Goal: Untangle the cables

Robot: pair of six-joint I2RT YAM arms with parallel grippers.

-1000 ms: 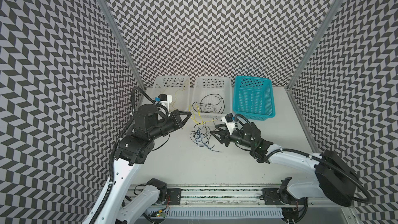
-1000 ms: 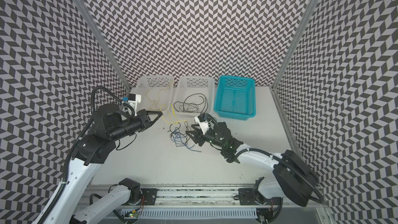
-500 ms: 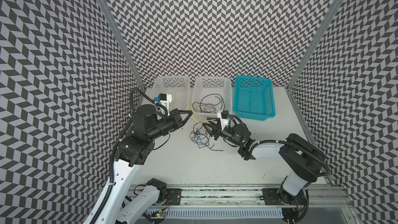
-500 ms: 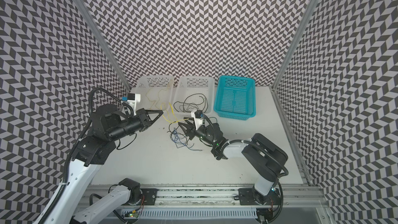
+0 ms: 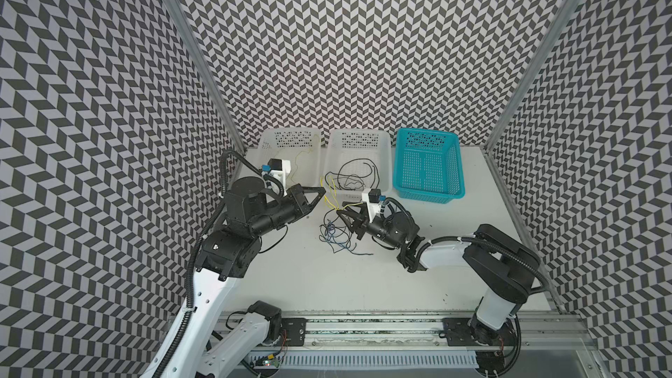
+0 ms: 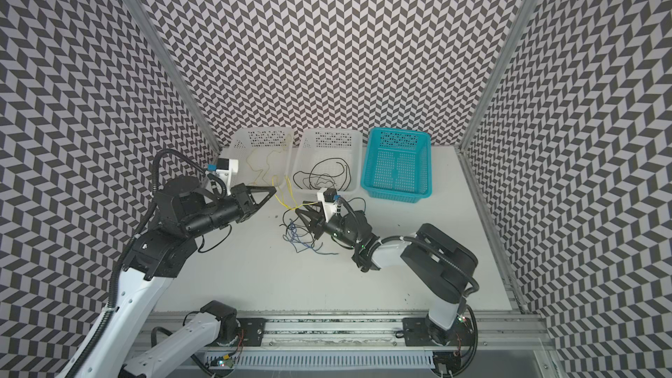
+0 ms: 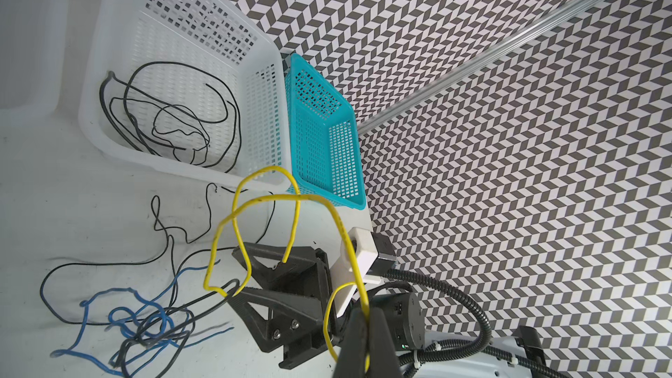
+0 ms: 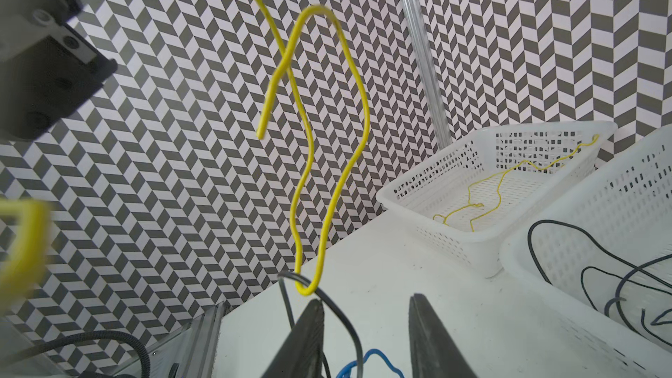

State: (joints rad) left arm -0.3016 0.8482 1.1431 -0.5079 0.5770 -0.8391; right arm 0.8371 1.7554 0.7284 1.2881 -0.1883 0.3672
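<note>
Two grippers face each other low over the white tabletop (image 5: 363, 278), just in front of the baskets. The left gripper (image 5: 321, 190) is clenched on a thin yellow cable (image 7: 262, 203); in the left wrist view this wire rises from between its closed fingertips and arches outward in loose loops. In both top views the same wire hangs between the two grippers. In the right wrist view its lowest bend hooks around a thin black cable (image 8: 340, 307) just ahead of the right gripper (image 8: 364, 316), whose jaws stand apart with nothing pinched between them. The black strand runs close past one finger; whether it touches I cannot tell.

A tangle of blue and black cables (image 5: 332, 234) lies on the table, right beside the right gripper's fingers. Several loose black wires (image 5: 351, 176) lie coiled in the middle white perforated plastic basket (image 5: 358, 134); a second yellow wire (image 8: 487, 178) lies in the left white perforated basket (image 6: 260, 134); a teal plastic mesh basket (image 5: 431, 193) stands to the right of both.

Against a second ago, the right arm has folded its elbow upward and carried its gripper leftward, from the tangle's right edge to over the tangle, under the hanging yellow loop; the left gripper has kept its place and its grip; the tangle lies much as before.
</note>
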